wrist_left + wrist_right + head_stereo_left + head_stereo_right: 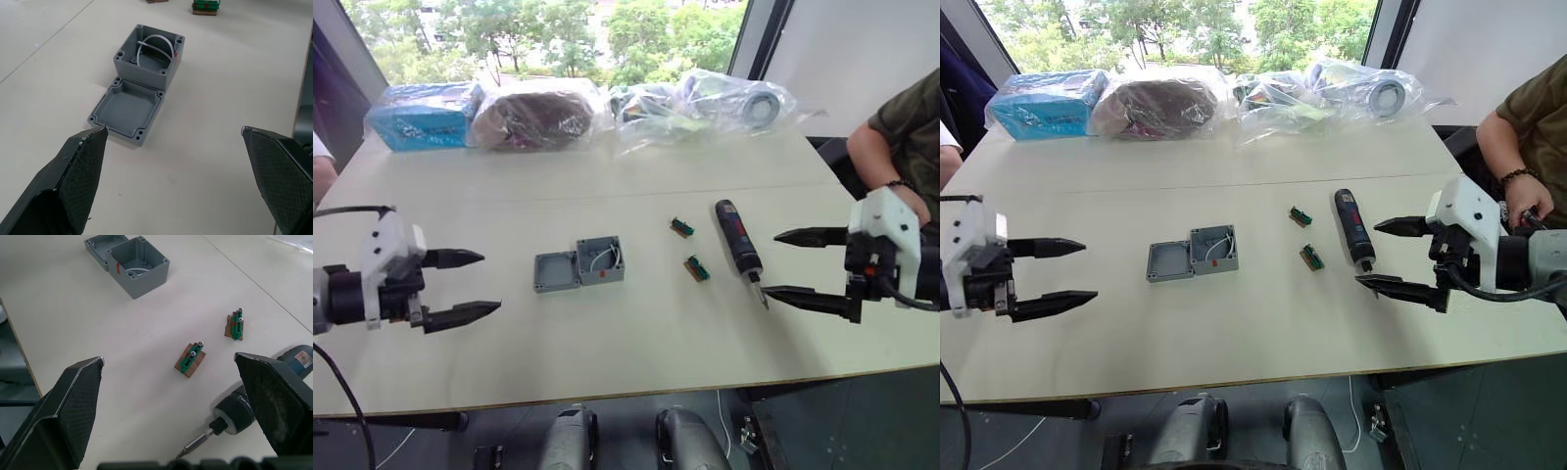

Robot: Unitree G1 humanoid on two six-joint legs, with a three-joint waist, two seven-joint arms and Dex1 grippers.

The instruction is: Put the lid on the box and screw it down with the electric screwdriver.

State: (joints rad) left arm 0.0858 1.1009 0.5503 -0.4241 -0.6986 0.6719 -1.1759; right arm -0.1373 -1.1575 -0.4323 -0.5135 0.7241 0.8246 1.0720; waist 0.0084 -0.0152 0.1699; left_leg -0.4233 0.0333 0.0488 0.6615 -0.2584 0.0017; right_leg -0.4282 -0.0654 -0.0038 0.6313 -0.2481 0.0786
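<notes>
1. You are looking down on a pale table (636, 323) that runs up to a window, with trees outside and a person's arm (886, 137) at the far right edge.
2. Your left gripper (462, 287) hovers over the table's left side with its two black fingers spread wide apart, holding nothing.
3. Your right gripper (793, 266) hangs over the right side, fingers likewise spread wide and empty; its lower finger lies just beside the bit end of the electric screwdriver (738, 237).
4. The electric screwdriver lies flat on the table, its metal bit pointing toward the near edge, between the right gripper and the two small green circuit pieces (689, 248).
5. Those green pieces sit apart from each other, one farther back and one nearer.
6. The box (601, 259) stands near the table's middle, open side up, with white wires curled inside.
7. The lid (556, 271) lies hollow side up, touching the box's left side, well apart from the left gripper.
8. Along the far edge you see clear plastic bags (705, 103) of parts, a dark bundle in plastic (533, 116) and a blue package (419, 117).
</notes>
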